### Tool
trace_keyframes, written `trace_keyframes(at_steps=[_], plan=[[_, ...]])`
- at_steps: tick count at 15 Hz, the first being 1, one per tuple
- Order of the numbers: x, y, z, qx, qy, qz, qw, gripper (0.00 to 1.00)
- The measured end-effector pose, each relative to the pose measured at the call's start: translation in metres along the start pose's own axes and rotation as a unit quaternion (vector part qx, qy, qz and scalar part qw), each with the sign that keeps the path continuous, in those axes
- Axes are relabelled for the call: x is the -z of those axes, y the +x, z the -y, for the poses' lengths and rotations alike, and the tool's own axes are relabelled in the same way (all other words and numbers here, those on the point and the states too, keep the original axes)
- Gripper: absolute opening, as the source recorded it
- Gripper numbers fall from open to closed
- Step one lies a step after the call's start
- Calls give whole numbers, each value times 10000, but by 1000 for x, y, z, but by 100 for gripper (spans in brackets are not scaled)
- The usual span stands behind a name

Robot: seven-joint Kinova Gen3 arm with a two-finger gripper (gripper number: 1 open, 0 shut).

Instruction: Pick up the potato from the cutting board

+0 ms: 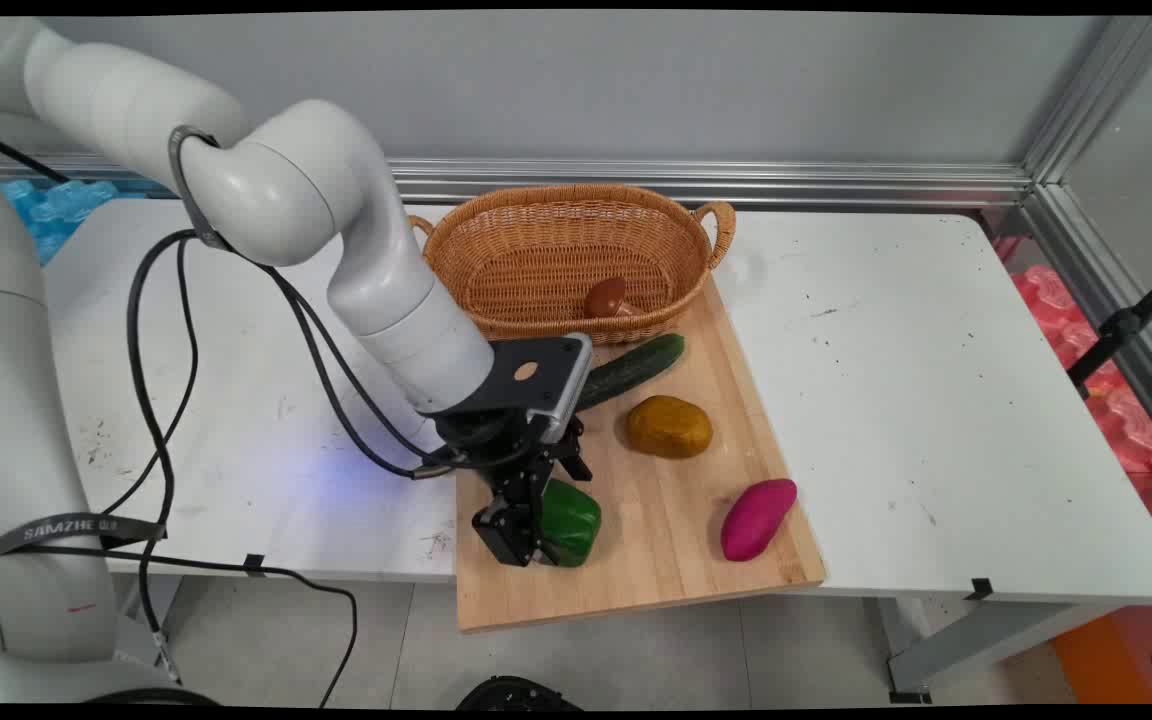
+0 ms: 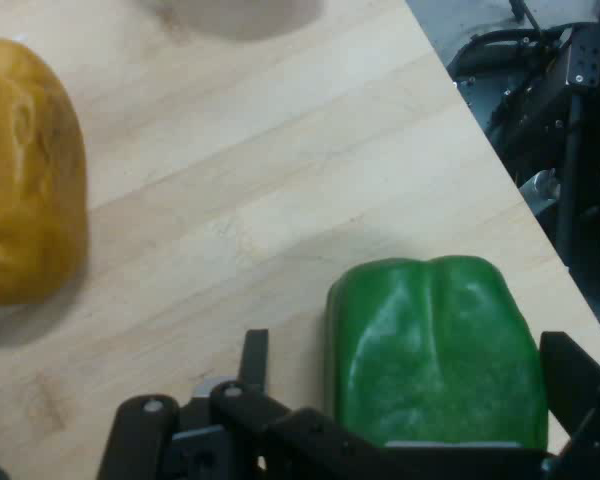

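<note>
A green bell pepper (image 1: 572, 522) (image 2: 435, 350) lies on the near left part of a wooden cutting board (image 1: 656, 565) (image 2: 250, 170). My gripper (image 1: 526, 538) (image 2: 412, 352) is lowered over it and stands open, one finger on each side. The left finger (image 2: 255, 352) is a small gap away from the pepper. The right finger (image 2: 572, 372) is close against its other side. In the main view the hand hides the pepper's left half.
On the board also lie a yellow-brown potato (image 1: 668, 426) (image 2: 25, 170), a dark green cucumber (image 1: 636, 366) and a purple sweet potato (image 1: 757, 518). A wicker basket (image 1: 536, 212) on the far end of the board holds a brown rounded item (image 1: 605, 296). The board's near edge overhangs the table (image 1: 936, 400).
</note>
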Motion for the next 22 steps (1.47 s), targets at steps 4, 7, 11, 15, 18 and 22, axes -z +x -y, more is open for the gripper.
trace_keyframes(at_steps=[4, 7, 11, 15, 18, 22], plan=[[19, -2, -2, 101, 54, -65, 9999, 100], [44, -11, -6, 265, 132, -63, 9995, 100], [86, -31, -13, 654, 283, -32, 9975, 100], [128, -54, -20, 1104, 459, -81, 9928, 100], [157, -69, -25, 1463, 644, -172, 9870, 100], [178, -76, -26, 1747, 819, -383, 9805, 100]])
